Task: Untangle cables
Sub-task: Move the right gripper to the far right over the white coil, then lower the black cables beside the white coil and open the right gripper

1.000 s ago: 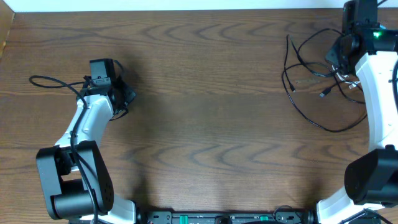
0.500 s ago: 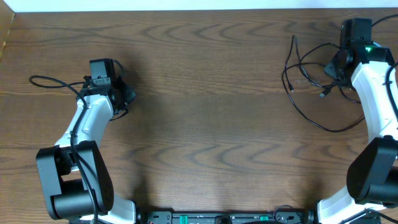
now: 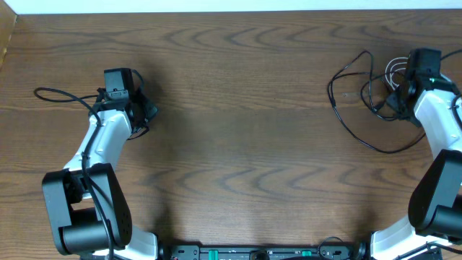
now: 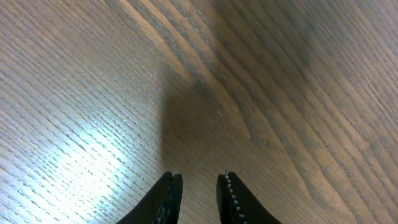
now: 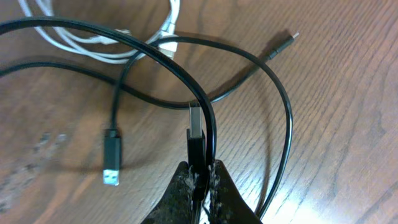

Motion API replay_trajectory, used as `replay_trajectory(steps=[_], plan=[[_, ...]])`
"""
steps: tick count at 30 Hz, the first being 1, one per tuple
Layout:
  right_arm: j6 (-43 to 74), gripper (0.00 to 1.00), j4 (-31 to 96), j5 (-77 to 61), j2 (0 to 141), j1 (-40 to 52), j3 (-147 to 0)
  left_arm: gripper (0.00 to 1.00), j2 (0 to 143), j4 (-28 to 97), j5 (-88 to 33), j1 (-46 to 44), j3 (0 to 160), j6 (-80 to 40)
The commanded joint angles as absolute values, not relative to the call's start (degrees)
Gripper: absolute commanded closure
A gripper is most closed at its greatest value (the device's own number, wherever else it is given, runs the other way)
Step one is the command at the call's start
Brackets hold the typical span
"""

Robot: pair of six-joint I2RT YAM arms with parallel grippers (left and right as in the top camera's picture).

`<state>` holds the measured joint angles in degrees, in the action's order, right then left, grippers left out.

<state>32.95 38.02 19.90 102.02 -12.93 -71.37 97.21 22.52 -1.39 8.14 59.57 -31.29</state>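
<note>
Gripping right gripper (image 5: 200, 174): clenched on thin black cable (image 5: 196, 134) plug; pulled nearer than before, cords bunched.
left gripper (image 4: 199, 186): fingers slightly apart, empty, unmoved.
brown wooden table (image 3: 253, 108): cables (image 3: 376, 146) near right edge; broad wood between arms.

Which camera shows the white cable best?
The right wrist view: the white cable is close and clear. Overhead shows it tiny and faint. The left wrist view shows only table, no cable.
</note>
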Motion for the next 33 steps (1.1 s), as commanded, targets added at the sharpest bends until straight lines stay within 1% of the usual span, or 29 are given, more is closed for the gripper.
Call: replay_trajectory(steps=[1, 4, 5, 7, 9, 11, 15, 17, 21, 23, 27, 33], plan=[[33.9, 0.98, 36.4, 20.9, 100.8, -13.7, -69.3, 0.75, 97.0, 22.7, -1.1, 8.1, 59.2, -31.0], [33.8, 0.98, 35.5, 20.8, 100.8, -14.0, -68.4, 0.75, 97.0, 22.7, -1.1, 8.1, 59.2, -31.0], [33.8, 0.95, 35.5, 20.7, 100.8, -13.9, -68.4, 0.76, 97.0, 22.7, -1.1, 8.1, 59.2, -31.0], [33.8, 0.85, 35.5, 20.6, 100.8, -13.9, -68.4, 0.76, 97.0, 22.7, -1.1, 8.1, 59.2, -31.0], [33.8, 0.77, 35.5, 20.4, 100.8, -13.9, -68.4, 0.75, 97.0, 22.7, -1.1, 8.1, 59.2, -31.0], [33.8, 0.64, 35.5, 20.4, 100.8, -13.9, -68.4, 0.76, 97.0, 22.7, -1.1, 8.1, 59.2, -31.0], [33.8, 0.43, 35.5, 20.2, 100.8, -13.9, -68.4, 0.76, 97.0, 22.7, -1.1, 8.1, 59.2, -31.0], [33.8, 0.37, 35.5, 19.7, 100.8, -13.9, -68.4, 0.76, 97.0, 22.7, -1.1, 8.1, 59.2, -31.0], [33.8, 0.27, 35.4, 19.3, 100.8, -13.9, -68.4, 0.76, 97.0, 22.7, -1.1, 8.1, 59.2, -31.0], [33.8, 0.25, 35.4, 19.3, 100.8, -13.8, -68.4, 0.76, 97.0, 22.7, -1.1, 8.1, 59.2, -31.0], [33.8, 0.25, 35.4, 18.6, 100.8, -13.8, -68.4, 0.75, 97.0, 22.7, -1.1, 8.1, 59.2, -31.0], [33.8, 0.23, 35.5, 11.0, 100.8, -13.8, -68.4, 0.75, 97.0, 22.7, -1.1, 8.1, 59.2, -31.0]])
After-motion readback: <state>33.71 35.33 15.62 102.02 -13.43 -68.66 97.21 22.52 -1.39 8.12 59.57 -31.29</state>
